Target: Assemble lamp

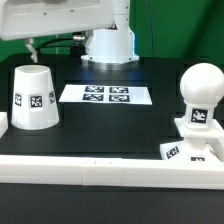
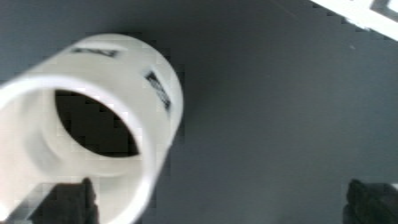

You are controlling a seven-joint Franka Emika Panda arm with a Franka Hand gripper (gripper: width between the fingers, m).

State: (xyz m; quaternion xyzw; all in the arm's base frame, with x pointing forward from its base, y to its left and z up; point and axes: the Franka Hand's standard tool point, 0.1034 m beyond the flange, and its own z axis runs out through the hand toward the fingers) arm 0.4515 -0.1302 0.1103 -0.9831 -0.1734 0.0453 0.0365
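Note:
The white tapered shade (image 1: 33, 97) stands on the black table at the exterior view's left, narrow end up, with a square tag on its side. In the wrist view the shade (image 2: 107, 90) fills one side, and its dark opening faces the camera. The rounded bulb (image 1: 202, 88) stands upright on the flat square base (image 1: 190, 150) at the exterior view's right, both tagged. My gripper (image 2: 217, 205) is open and empty above the shade. One dark fingertip (image 2: 68, 200) overlaps the shade's rim in the picture. The other fingertip (image 2: 370, 200) is over bare table.
The marker board (image 1: 105, 95) lies flat at the middle back of the table. The white robot body (image 1: 108, 45) stands behind it. A white raised border (image 1: 100, 167) runs along the table's front edge.

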